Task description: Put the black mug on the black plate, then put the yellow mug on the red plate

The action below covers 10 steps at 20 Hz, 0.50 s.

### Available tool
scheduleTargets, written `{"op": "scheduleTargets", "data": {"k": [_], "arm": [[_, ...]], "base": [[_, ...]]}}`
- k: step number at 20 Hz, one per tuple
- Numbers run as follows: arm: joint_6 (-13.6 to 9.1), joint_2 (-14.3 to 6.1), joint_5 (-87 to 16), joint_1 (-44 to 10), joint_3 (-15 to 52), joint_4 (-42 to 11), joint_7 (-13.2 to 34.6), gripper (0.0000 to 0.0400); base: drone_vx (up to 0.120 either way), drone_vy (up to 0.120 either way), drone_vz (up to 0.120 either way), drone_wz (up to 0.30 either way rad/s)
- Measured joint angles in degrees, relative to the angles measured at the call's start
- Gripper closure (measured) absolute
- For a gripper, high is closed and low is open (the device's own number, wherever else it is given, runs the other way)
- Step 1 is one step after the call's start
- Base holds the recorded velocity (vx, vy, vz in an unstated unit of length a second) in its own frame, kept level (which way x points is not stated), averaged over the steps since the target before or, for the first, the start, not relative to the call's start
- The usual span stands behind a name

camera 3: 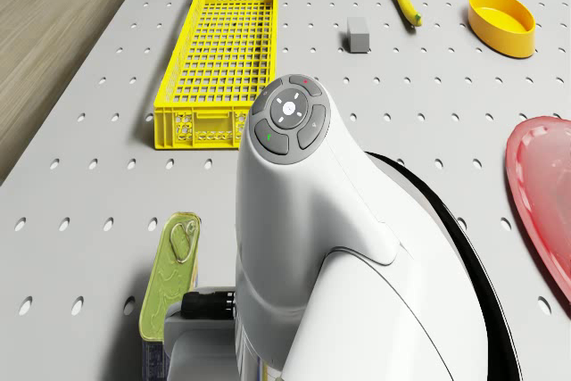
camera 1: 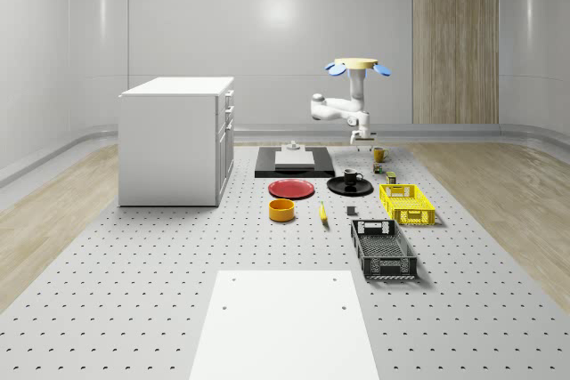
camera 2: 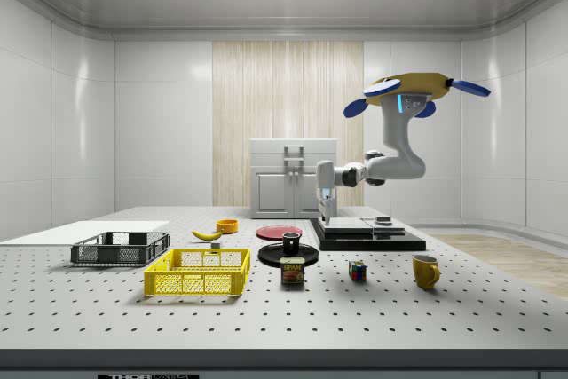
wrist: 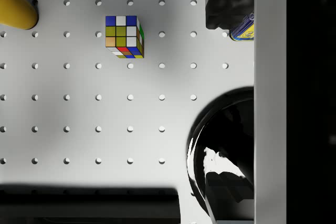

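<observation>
Going from the whole-scene view's left across the tabletop: one red plate lies flat, well apart from the one yellow mug, which stands upright at the far right with its mouth upward; its handle direction cannot be told. Between them, the one black mug stands upright on the one black plate, mouth upward. The drone hovers above the far end of the tabletop, near the yellow mug. Its gripper hangs above the tabletop, between the black plate and the yellow mug; whether the jaws are parted or hold anything cannot be told.
</observation>
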Motion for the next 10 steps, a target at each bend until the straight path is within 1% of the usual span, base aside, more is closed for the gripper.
{"op": "scheduleTargets", "data": {"k": [10], "arm": [[0.06,-0.06,0.03,-0.01,0.01,0.0,0.01,0.0]], "base": [[-0.12,0.12,0.0,0.0]]}}
